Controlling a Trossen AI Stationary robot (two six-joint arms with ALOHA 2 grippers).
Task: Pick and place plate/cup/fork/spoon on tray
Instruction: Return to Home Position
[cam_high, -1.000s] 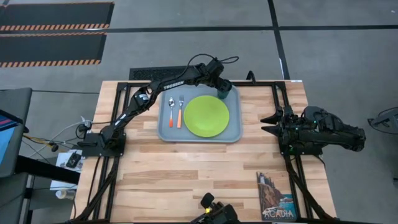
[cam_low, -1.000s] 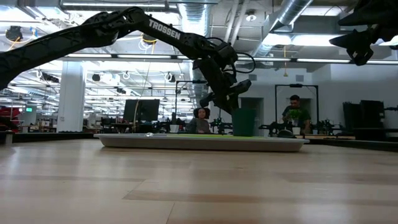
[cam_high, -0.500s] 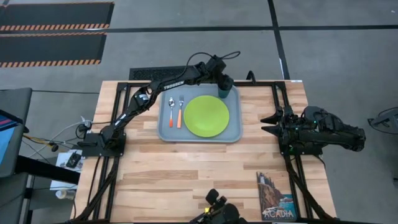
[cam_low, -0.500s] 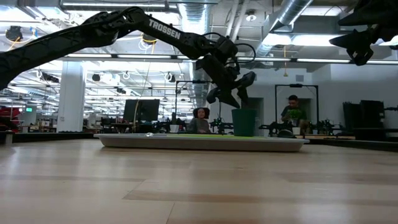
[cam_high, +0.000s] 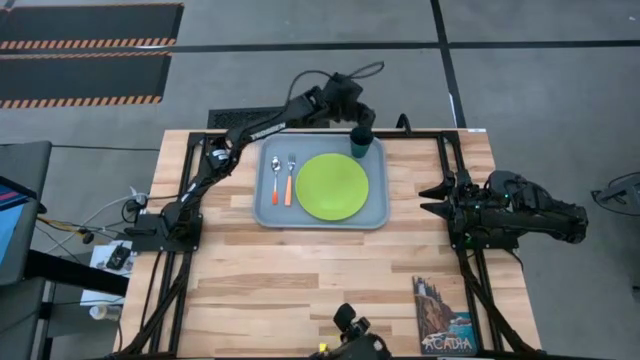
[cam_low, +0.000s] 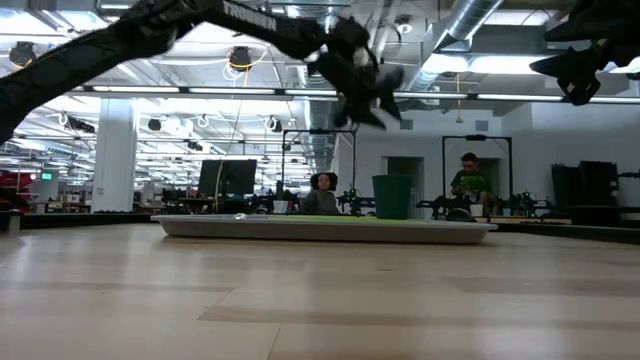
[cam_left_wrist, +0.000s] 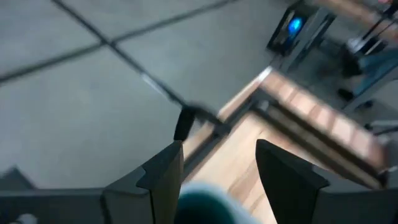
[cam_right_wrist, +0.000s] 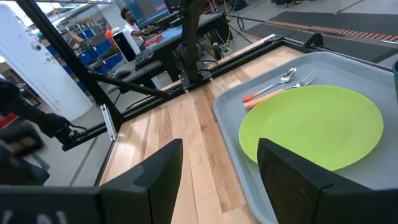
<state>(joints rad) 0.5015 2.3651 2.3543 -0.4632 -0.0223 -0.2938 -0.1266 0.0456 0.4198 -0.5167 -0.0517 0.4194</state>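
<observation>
Cup: upright in tray corner.
Left gripper: fingers spread, empty, above cup.
Right gripper: spread, parked.

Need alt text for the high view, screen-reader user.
Overhead shot of a wooden table: a pale blue-grey tray holds a lime-green plate, a spoon, a fork and a dark teal cup in its far right corner. The left gripper is open just beyond the cup; the right gripper waits open at the table's right edge.
</observation>
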